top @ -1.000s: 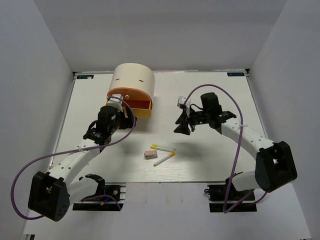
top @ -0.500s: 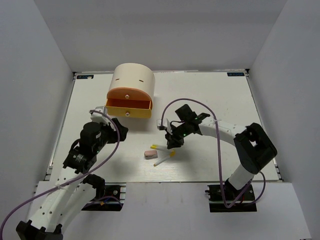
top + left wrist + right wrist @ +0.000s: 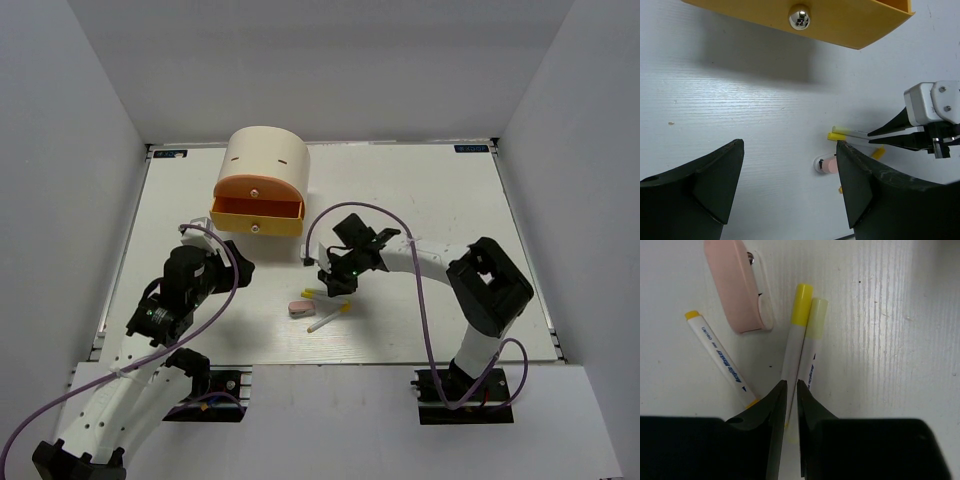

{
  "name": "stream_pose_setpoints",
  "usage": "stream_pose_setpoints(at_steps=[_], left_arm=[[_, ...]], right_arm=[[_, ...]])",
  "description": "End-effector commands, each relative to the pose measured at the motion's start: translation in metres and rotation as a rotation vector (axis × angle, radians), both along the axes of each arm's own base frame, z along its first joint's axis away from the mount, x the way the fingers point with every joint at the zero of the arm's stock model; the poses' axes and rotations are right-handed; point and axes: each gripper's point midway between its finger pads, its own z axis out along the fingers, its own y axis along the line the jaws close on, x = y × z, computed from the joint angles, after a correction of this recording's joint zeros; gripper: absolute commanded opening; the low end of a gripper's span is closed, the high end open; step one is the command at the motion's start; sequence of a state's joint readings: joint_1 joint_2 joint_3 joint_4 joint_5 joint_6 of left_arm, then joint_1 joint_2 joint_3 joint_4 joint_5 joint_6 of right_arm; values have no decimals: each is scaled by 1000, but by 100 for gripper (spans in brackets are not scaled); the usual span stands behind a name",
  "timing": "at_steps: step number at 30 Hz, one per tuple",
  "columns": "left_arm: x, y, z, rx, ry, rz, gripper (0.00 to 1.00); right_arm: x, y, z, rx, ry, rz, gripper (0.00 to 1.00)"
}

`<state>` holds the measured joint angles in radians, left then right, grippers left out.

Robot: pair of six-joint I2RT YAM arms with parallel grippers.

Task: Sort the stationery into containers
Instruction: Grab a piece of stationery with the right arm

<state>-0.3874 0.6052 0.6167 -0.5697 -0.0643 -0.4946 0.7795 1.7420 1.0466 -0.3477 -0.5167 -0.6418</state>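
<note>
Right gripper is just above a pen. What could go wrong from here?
1. The right gripper hovers over the bright-yellow-capped pen while the pale-capped pen lies touching it; that neighbour may get dragged or lifted along.
2. The grip would sit near the pen's tail end, far from the cap, so it could swing or slip before reaching the open yellow drawer.

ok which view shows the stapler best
Right wrist: the stapler is large and sharp at upper left. Top shows it whole but tiny; left wrist shows only one end, the rest hidden.

White table [image 3: 430, 200]: cream chest [image 3: 265, 160], pink stapler [image 3: 301, 308], three white pens [image 3: 328, 320].
</note>
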Motion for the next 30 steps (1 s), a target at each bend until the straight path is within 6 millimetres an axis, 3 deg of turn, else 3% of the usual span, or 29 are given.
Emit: stream_pose_setpoints(at_steps=[1, 12, 15, 18, 22, 27, 30], left_arm=[[2, 2, 11, -10, -24, 16, 84], [0, 1, 10, -18, -12, 13, 84], [-1, 0, 10, -23, -10, 5, 84], [-2, -2, 10, -27, -8, -3, 85], [-3, -1, 8, -23, 0, -3, 85], [-5, -1, 8, -31, 3, 1, 85], [-5, -1, 8, -31, 3, 1, 85]], right_arm=[[18, 12, 5, 6, -68, -43, 20], [27, 14, -11, -47, -92, -85, 20], [26, 11, -15, -59, -93, -86, 23], [30, 6, -20, -87, -136, -104, 33], [35, -5, -38, -156, -183, -133, 33], [39, -19, -48, -213, -236, -162, 24], [36, -24, -50, -219, -236, -162, 12]])
